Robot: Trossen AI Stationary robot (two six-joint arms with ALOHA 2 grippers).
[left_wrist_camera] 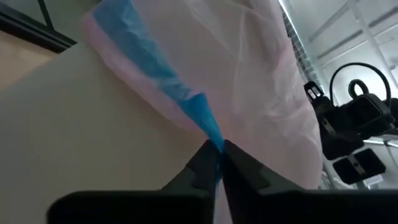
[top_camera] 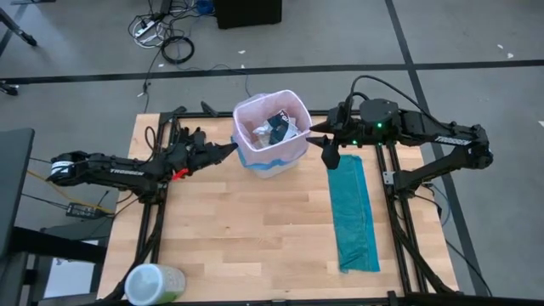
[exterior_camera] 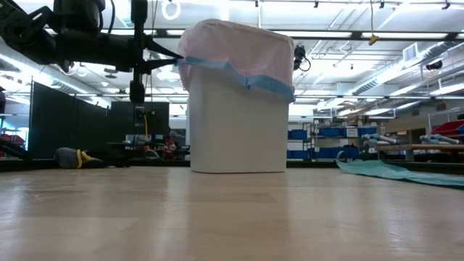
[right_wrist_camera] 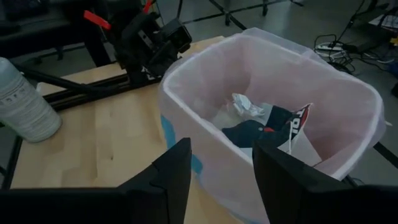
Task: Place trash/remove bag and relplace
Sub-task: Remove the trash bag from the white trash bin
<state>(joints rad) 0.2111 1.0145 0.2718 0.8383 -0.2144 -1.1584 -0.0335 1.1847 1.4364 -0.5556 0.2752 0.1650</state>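
1. The thin, translucent pale pink plastic bin liner (top_camera: 270,140) with its blue rim band (exterior_camera: 250,78) is draped over the mouth of the white plastic waste bin (exterior_camera: 235,130), which stands upright near the far edge of the pale wooden table (top_camera: 255,229); the band is folded down outside the bin wall, which is what keeps the liner stretched open.

2. The trash (right_wrist_camera: 267,127), crumpled white paper and black-and-white packets, lies inside the lined bin; judging from that, the placing part looks done and the bag removal is the step in hand.

3. The left gripper (left_wrist_camera: 219,158) is at the bin's left side, its two dark fingers (left_wrist_camera: 202,163) pinched together on a fold of the blue band where it hangs against the bin wall; gripping the hem rather than the thin pink film probably gives a firmer hold for peeling the liner off the rim.

4. The right gripper (right_wrist_camera: 219,165) is at the opposite, right side of the bin, its fingers (right_wrist_camera: 174,168) parted and straddling the lined rim, not visibly clamped on it; whether the pads touch the plastic I cannot tell.

5. Holding opposite sides would let the liner lift evenly so the scraps stay inside.

6. A flat opaque teal-green plastic bag (top_camera: 354,212) lies on the table's right side, apart from the bin, likely staged as the replacement; a white cylindrical container with a green label (top_camera: 153,283) lies at the near left corner.
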